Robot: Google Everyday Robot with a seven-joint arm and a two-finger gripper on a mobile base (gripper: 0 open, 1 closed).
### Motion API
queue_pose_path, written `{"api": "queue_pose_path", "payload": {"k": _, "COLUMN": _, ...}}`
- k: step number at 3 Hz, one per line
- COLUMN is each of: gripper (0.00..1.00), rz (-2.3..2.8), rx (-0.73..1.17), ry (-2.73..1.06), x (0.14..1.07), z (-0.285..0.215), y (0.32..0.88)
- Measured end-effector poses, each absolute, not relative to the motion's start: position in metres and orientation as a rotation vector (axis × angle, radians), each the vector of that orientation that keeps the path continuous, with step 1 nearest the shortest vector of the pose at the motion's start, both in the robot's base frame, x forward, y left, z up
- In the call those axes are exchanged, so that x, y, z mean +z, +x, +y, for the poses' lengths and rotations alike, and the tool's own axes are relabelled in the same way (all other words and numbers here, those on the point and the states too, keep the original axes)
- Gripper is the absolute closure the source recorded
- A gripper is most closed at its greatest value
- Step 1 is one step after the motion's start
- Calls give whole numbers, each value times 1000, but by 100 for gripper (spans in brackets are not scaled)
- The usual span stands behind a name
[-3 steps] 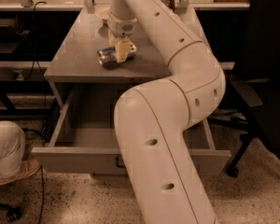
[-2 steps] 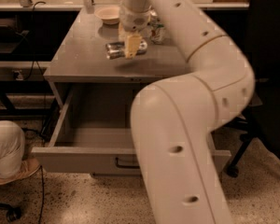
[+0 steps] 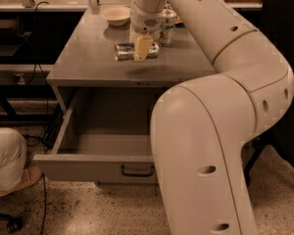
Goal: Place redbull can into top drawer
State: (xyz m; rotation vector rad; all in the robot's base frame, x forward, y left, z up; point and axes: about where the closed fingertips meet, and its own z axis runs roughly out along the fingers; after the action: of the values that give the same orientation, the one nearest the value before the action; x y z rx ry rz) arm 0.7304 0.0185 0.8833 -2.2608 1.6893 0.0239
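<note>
The redbull can (image 3: 123, 52) lies on its side in the upper middle of the frame, clamped crosswise in the gripper (image 3: 139, 50), with 1 yellowish finger (image 3: 142, 47) across its near face. A soft shadow on the cabinet top (image 3: 83, 58) below suggests the can hangs just clear of the surface.

To finish the step well, the can probably needs to come toward the lower part of the frame, clear the cabinet's front edge, and go down well inside the top drawer (image 3: 88, 168), which stands pulled out with its grey floor bare. Letting go low should stop a round can from rolling or bouncing.

Behind the gripper stand a clear bottle (image 3: 168, 27) and a pale bowl (image 3: 116, 14). A speckled floor (image 3: 88, 209) lies below, and a dark chair (image 3: 286, 58) stands at the right.
</note>
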Motion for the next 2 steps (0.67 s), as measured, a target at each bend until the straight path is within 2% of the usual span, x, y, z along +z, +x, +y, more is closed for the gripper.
{"api": "queue_pose_path", "payload": {"k": 1, "gripper": 100, "rz": 1749, "rx": 53, "ry": -2214, "x": 881, "z": 8, "y": 714}}
{"api": "queue_pose_path", "payload": {"k": 2, "gripper": 100, "rz": 1855, "rx": 87, "ry": -2187, "x": 876, "z": 1, "y": 673}}
